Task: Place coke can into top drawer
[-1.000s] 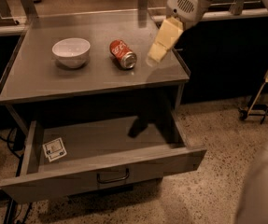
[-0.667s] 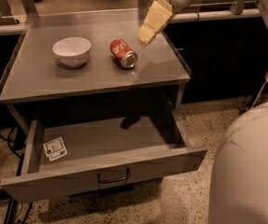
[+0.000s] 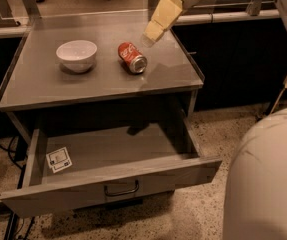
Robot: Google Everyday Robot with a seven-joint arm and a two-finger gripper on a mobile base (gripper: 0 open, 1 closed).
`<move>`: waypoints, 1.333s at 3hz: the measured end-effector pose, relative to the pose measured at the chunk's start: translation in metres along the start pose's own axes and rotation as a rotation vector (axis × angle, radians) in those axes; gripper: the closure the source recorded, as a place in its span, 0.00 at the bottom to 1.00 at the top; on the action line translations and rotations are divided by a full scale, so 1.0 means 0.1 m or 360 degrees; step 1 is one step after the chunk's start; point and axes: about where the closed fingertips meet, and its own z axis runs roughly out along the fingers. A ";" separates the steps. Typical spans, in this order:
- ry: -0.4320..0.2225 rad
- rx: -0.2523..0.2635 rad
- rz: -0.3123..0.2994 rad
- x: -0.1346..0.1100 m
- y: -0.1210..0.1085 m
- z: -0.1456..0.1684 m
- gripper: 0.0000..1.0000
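Observation:
The coke can (image 3: pixel 132 57) is red with white lettering and lies on its side on the cabinet top (image 3: pixel 98 79), right of a white bowl. The top drawer (image 3: pixel 108 169) is pulled open below, with a dark handle (image 3: pixel 121 189) on its front and a white square sticker (image 3: pixel 58 159) inside at the left. My gripper (image 3: pixel 154 30) hangs above the cabinet top, up and to the right of the can, apart from it and holding nothing.
A white bowl (image 3: pixel 76 55) stands on the cabinet top at the left. A pale rounded part of my body (image 3: pixel 265 179) fills the lower right. A dark counter front (image 3: pixel 243 49) runs behind on the right. Speckled floor lies around the cabinet.
My gripper has moved left and toward the back of the cabinet top, closer to the can. The can, bowl and drawer have not moved.

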 end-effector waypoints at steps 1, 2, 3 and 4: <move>-0.0011 -0.0012 -0.0004 -0.16 -0.05 0.09 0.00; -0.0070 -0.0013 -0.0038 -0.83 -0.27 0.49 0.00; -0.0123 0.0019 -0.0038 -0.93 -0.33 0.51 0.00; -0.0083 0.0011 0.0000 -0.85 -0.47 0.73 0.00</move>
